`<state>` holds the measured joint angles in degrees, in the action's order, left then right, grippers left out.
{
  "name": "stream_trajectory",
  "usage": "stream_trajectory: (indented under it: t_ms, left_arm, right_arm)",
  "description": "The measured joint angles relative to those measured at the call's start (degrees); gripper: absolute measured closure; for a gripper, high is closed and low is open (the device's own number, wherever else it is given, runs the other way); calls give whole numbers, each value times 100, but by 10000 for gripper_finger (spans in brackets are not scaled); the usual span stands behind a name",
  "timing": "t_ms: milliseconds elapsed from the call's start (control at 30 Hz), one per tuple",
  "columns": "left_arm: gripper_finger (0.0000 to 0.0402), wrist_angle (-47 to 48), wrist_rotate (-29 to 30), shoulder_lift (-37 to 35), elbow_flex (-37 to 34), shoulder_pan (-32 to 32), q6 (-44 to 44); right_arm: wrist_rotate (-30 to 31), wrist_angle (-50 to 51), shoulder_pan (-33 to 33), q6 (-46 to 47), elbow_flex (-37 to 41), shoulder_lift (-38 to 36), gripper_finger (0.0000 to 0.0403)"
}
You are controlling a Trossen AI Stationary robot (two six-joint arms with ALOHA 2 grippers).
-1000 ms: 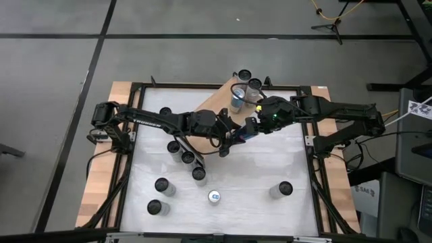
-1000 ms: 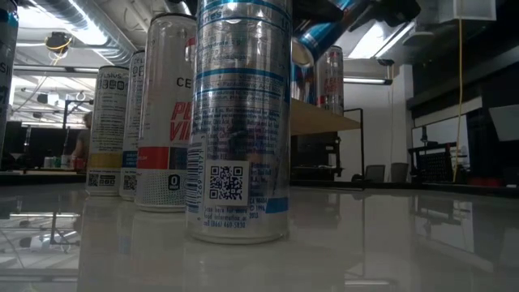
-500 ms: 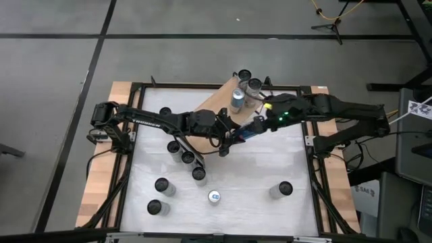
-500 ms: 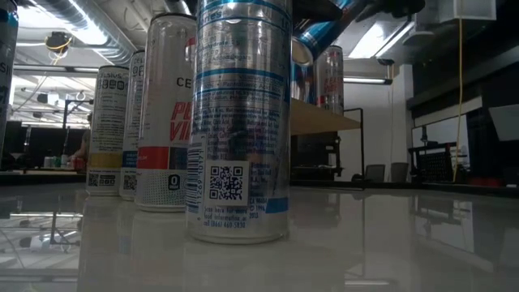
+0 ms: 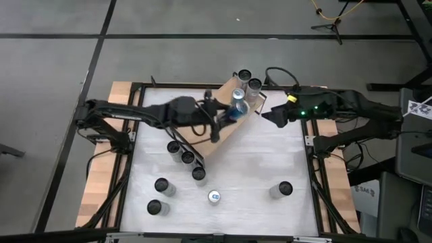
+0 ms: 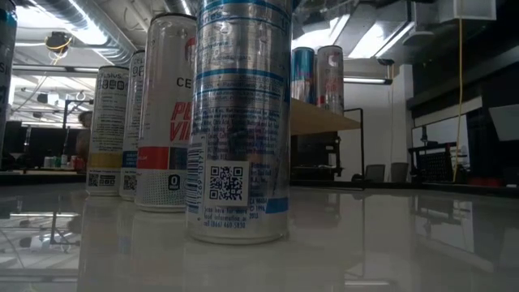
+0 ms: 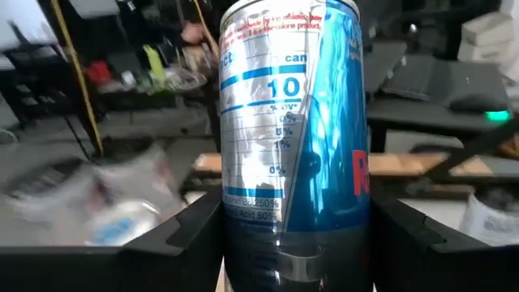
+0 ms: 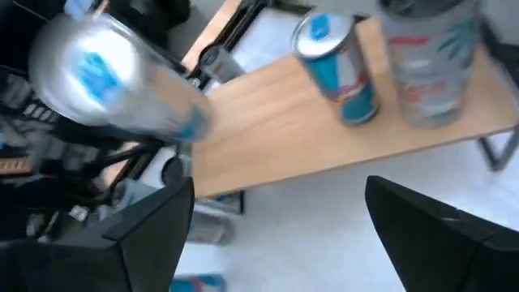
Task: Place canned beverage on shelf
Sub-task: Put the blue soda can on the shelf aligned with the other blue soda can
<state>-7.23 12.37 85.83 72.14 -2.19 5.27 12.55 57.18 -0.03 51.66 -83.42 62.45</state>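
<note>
On the shelf (image 5: 223,125), the blue can (image 5: 237,95) now stands; the left pincer (image 5: 226,116) holds another blue can (image 7: 293,138), the right pincer (image 5: 270,116) withdrew, wide.

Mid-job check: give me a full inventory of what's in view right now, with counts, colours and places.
table: one, white top, black frame.
shelf: one, light-brown wood with black frame ends, lying diagonally across the table's far half.
shelf cans: three upright at the shelf's far end, one blue, two silvery.
held can: one, blue and silver, over the shelf's middle.
table cans: eight in view, mostly silvery, upright; three in a row by the shelf's near end, four nearer the front edge, one beyond the shelf.
left gripper: one, dark, jaws closed on the held can.
right gripper: one, dark, jaws open and empty, to the right of the shelf's far end.
</note>
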Motion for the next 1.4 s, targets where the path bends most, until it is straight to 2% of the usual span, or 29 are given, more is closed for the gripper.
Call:
stream_trajectory:
  t_ms: [267, 333, 433, 600, 700, 800, 1200, 1400]
  left_arm:
    - [182, 778, 59, -1056, 1, -604, 115]
    - [182, 865, 53, -1271, -215, -762, 63]
    - [182, 214, -23, -1567, -1034, -985, -176]
    - [182, -2219, -488, -1650, -2789, -1374, -500]
    - [182, -3868, -792, -1434, -3541, -1566, -814]
    - [182, -4750, -1018, -1097, -3972, -1653, -1115]
    - [182, -5625, -1055, 89, -3687, -1521, -1120]
    - [182, -5540, -1035, 419, -3584, -1526, -1223]
  right_arm:
    - [304, 337, 0, -271, 0, 67, 47]
    - [338, 342, 4, -277, 4, 110, 47]
    - [344, 342, 4, -399, 4, 131, 47]
    - [353, 285, 0, -418, 4, 160, 47]
    - [400, 246, 0, -418, 4, 156, 47]
    - [537, 245, 0, -419, 4, 158, 47]
    - [549, 247, 0, -418, 4, 158, 47]
    - [549, 250, 0, -418, 4, 158, 47]
